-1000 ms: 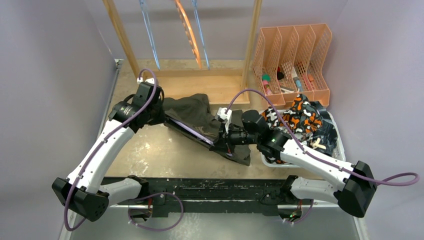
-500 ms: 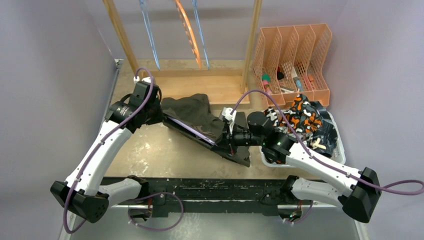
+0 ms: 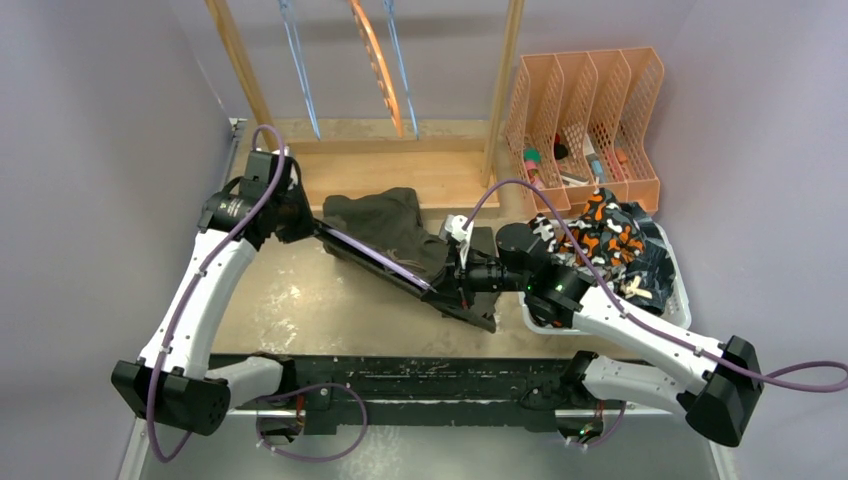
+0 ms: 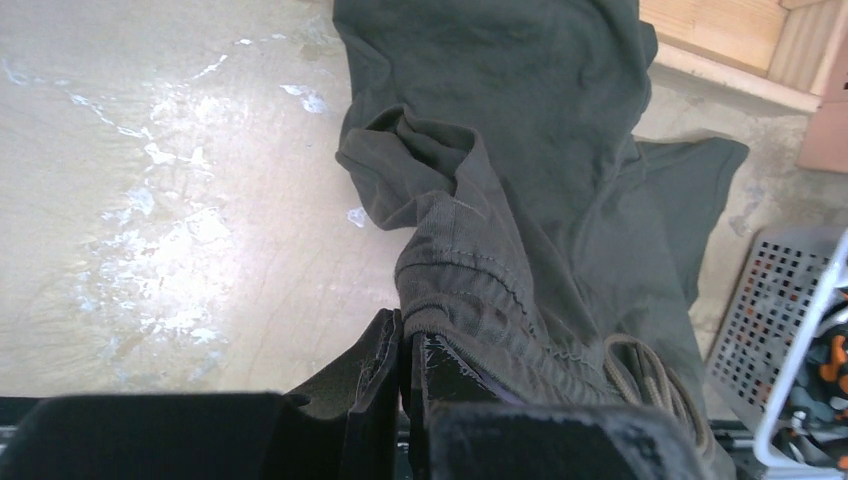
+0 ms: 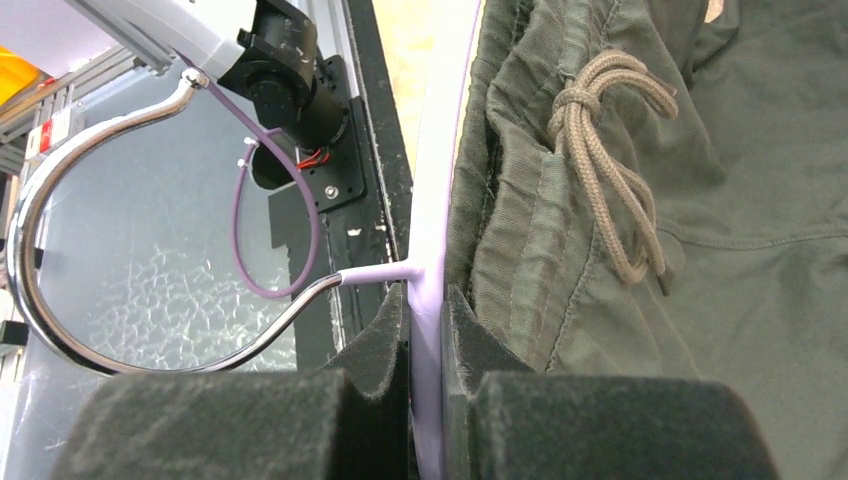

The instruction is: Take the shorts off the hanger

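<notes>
The olive green shorts with a tan drawstring lie across the table middle on a lilac hanger. My left gripper is shut on the left end of their waistband, which shows in the left wrist view at the gripper. My right gripper is shut on the lilac hanger bar, beside its metal hook and the gripper. The orange-black-white shorts and dark shorts lie piled in the white basket.
A wooden rack stands at the back with blue and orange hangers on it. A peach file organizer with small items stands at the back right. The basket's mesh corner shows in the left wrist view.
My left gripper has moved slightly left and back with the waistband; the olive shorts sit on the hanger much as before. My right gripper shifted slightly right and still holds the hanger.
</notes>
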You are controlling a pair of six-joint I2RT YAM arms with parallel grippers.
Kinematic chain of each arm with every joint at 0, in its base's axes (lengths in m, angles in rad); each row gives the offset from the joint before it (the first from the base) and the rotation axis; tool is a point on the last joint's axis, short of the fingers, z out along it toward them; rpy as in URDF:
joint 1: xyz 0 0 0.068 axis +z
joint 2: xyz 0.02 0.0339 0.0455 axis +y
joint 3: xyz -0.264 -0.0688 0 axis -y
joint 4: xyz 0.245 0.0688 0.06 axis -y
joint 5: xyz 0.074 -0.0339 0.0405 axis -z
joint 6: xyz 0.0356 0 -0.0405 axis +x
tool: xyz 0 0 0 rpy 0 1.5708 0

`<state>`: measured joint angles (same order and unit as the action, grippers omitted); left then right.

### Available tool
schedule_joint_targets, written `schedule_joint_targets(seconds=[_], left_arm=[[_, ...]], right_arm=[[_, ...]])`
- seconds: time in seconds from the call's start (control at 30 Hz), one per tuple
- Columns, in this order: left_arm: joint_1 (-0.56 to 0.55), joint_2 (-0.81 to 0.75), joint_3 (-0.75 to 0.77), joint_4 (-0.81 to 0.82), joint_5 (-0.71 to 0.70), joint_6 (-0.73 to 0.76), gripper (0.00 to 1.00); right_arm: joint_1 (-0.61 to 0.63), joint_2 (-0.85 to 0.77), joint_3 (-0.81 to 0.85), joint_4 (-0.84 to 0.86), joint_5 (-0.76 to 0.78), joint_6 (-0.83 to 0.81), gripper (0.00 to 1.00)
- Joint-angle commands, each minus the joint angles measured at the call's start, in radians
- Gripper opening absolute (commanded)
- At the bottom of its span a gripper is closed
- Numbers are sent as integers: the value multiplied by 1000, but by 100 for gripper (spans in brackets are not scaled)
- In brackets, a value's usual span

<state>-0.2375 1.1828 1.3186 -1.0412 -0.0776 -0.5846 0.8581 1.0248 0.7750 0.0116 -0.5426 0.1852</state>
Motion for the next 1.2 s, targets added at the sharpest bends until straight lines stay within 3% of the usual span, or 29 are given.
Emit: schedule_joint_targets(seconds=[0.0,0.17,0.5,0.73,0.97,1.17], left_arm=[[158,0,69,132,-293,124,0],[172,0,27,116,-330,118,0],[224,31,-25,174,-236,102,0],[225,-3,-69,183,-161,104,0],[225,-149,-272,251,104,59,0],[222,-234,-412,289,271,25,0]], right_arm=[[-5,-49,-31,-278,-102,38,0],[-5,-71,-29,-243,-125,39,0],[-5,-120,-51,-227,-169,40,0],[-5,-126,-54,-184,-17,118,0],[-5,-88,4,-87,150,220,0],[-5,12,58,-44,129,257,0]])
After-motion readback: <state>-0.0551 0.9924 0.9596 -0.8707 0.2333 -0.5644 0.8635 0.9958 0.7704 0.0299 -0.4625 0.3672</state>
